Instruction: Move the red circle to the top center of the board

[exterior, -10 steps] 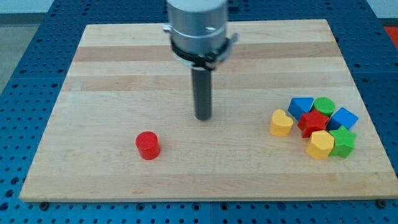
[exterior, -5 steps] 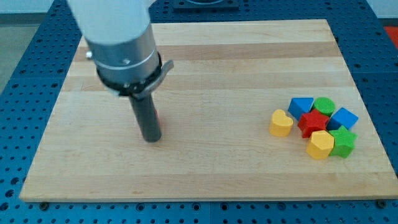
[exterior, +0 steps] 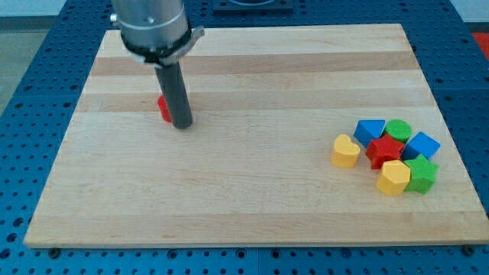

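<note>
The red circle (exterior: pixel 163 108) sits on the wooden board (exterior: pixel 252 191) in its upper left part, mostly hidden behind my rod; only its left edge shows. My tip (exterior: pixel 182 124) rests on the board right against the circle's lower right side. The rod hangs from a grey cylinder at the view's top left.
A cluster of blocks lies at the view's right: a yellow heart (exterior: pixel 345 150), a blue block (exterior: pixel 370 130), a green circle (exterior: pixel 397 128), a red star (exterior: pixel 386 150), another blue block (exterior: pixel 422 144), a yellow block (exterior: pixel 393 178) and a green star (exterior: pixel 420 173).
My tip swept left to the red circle, then up the board. The circle has gone from the lower left to the upper left. The cluster has not moved.
</note>
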Controlling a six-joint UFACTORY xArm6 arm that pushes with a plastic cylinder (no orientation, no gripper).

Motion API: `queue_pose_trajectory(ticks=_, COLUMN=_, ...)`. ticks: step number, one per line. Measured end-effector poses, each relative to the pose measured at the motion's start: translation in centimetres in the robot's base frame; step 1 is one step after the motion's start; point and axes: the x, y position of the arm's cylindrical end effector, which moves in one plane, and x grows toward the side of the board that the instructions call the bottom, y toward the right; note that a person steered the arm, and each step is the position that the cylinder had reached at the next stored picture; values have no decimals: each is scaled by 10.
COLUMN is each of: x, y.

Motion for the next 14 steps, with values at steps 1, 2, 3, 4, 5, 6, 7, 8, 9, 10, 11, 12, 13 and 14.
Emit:
queue_pose_trajectory(ticks=1, x=-24, y=1)
queue_pose_trajectory(ticks=2, x=12, y=-5)
queue_pose_trajectory(ticks=3, x=25, y=-32)
queue_pose_trajectory(ticks=4, x=-4, y=-38)
queue_pose_trajectory(ticks=5, x=-57, y=-30)
queue_pose_trajectory(ticks=6, x=-69, y=-22)
queue_pose_trajectory(ticks=7, x=-48, y=-48)
queue_pose_trajectory(ticks=8, x=-56, y=-73)
queue_pose_trajectory(ticks=9, x=-90, y=-55)
queue_pose_trajectory(ticks=10, x=-117, y=0)
queue_pose_trajectory(ticks=11, x=-134, y=32)
queue_pose_trajectory(ticks=12, x=-102, y=33)
queue_pose_trajectory(ticks=13, x=-97, y=50)
queue_pose_trajectory(ticks=14, x=-127, y=56)
